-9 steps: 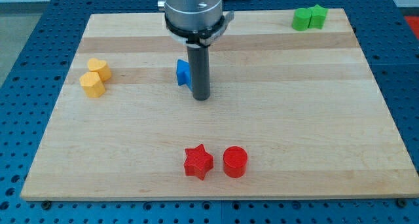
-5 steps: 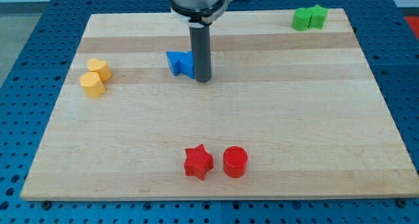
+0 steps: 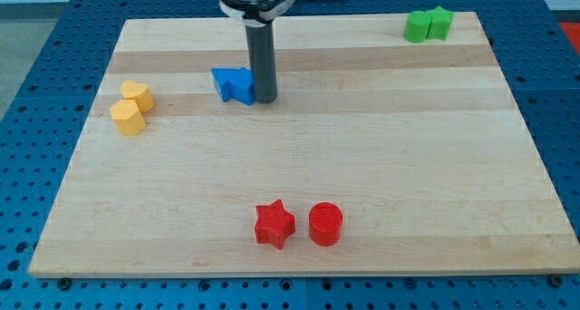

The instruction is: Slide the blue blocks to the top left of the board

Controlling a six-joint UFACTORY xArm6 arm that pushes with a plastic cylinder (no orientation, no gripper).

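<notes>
Two blue blocks sit together above the board's middle, left of centre: one [image 3: 225, 82] on the left and one [image 3: 243, 87] touching it on the right; their shapes are hard to make out. My tip [image 3: 265, 100] rests against the right side of the right blue block. The rod rises from there to the view's top edge.
Two yellow blocks [image 3: 132, 107] sit near the left edge. Two green blocks [image 3: 428, 24] sit at the top right corner. A red star [image 3: 274, 225] and a red cylinder [image 3: 325, 224] sit near the bottom middle of the wooden board [image 3: 408, 165].
My tip has moved up and to the left, pushing the blue blocks leftward. A second blue block, hidden behind the rod before, now shows.
</notes>
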